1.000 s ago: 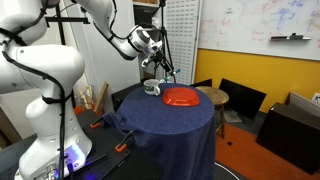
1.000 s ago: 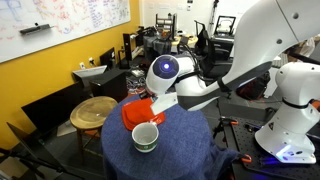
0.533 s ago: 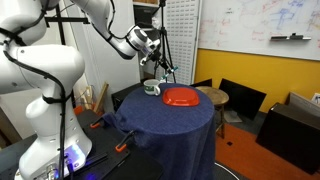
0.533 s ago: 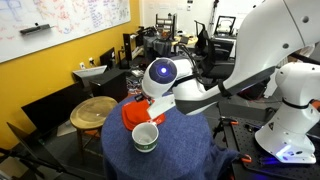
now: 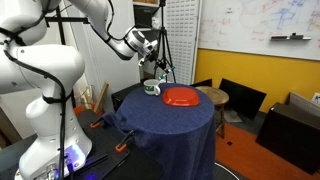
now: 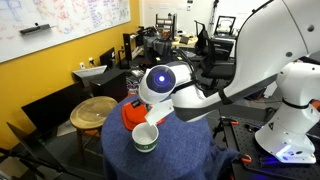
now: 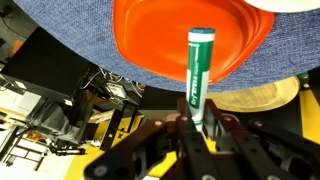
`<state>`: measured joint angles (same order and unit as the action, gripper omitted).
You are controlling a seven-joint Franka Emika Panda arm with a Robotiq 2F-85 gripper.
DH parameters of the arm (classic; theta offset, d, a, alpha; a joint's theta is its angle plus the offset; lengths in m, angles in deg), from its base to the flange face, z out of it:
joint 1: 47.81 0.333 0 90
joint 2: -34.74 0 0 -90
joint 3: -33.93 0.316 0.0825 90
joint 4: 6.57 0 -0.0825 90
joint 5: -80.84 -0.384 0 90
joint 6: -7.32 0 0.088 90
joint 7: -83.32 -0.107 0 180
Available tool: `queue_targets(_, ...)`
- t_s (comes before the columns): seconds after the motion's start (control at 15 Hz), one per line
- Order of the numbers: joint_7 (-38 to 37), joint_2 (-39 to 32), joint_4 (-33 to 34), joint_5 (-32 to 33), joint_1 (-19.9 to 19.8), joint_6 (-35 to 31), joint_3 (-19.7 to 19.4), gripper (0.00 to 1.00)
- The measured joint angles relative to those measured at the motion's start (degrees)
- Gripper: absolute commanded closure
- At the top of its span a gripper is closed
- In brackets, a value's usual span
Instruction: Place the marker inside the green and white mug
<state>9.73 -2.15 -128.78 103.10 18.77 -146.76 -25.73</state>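
My gripper [image 7: 196, 125] is shut on the marker [image 7: 198, 70], a green and white pen that points away from the jaws over the red plate [image 7: 170, 45]. In both exterior views the gripper [image 5: 160, 68] [image 6: 150, 117] hangs just above the green and white mug [image 5: 152, 88] [image 6: 145, 137], which stands upright on the blue-covered round table [image 5: 165, 125] beside the red plate [image 5: 181, 97]. A white rim at the wrist view's top right corner [image 7: 290, 5] may be the mug. The marker itself is small but can be made out in the exterior views.
The table is draped in blue cloth [image 6: 180, 155]. A round wooden stool [image 6: 93, 112] and dark chairs [image 5: 240, 100] stand beside it. The robot's white base [image 5: 45, 120] is near the table. Orange clamps [image 5: 122, 147] lie on the robot's black platform.
The gripper with the marker has shifted slightly toward the mug, away from the plate. The mug and plate have not moved.
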Motion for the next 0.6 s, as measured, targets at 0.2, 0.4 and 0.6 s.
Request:
queue_targets(0.2, 0.1, -0.3, 0.7, 0.0, -0.1, 0.0, 1.0, 0.95)
queue_targets(0.4, 0.2, -0.4, 1.4, 0.0, -0.4, 0.0, 2.3, 0.95)
queue_targets(0.6, 0.4, -0.5, 2.4, 0.1, -1.2, 0.0, 4.0, 0.95)
